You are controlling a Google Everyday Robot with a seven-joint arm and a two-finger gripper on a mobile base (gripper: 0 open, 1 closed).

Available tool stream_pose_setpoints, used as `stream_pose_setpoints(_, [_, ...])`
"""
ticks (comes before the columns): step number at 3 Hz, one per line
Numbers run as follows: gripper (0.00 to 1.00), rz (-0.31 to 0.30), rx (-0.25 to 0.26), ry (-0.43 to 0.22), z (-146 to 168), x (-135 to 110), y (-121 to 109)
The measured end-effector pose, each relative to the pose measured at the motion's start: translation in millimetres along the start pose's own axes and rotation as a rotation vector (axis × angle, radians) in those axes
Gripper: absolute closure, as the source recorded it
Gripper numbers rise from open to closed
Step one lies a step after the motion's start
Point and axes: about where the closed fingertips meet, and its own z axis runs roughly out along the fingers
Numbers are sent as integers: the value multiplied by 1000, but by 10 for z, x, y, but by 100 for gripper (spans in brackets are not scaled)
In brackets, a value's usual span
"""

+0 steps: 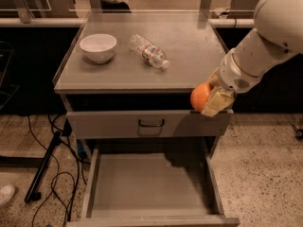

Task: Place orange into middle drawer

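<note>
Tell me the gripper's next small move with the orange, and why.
Probably lower it, easing toward the view's left: the gripper holds the orange at the cabinet top's front right corner, while the open middle drawer's floor lies lower and mostly leftward.

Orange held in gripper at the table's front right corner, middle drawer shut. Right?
Yes: the camera view shows the middle drawer shut. The gripper does hold the orange at the front right corner of the table.
</note>
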Motion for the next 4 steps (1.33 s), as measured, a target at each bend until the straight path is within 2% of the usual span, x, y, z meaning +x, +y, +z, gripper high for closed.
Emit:
stream_pose_setpoints(1, [100, 1, -35, -4, 126, 2, 106])
stream_pose_setpoints(2, [100, 19, -79, -5, 397, 21, 263])
stream_pose_setpoints(3, [100, 30, -164, 11, 969, 96, 556])
stream_pose_setpoints(4, [100, 38, -211, 17, 1273, 148, 728])
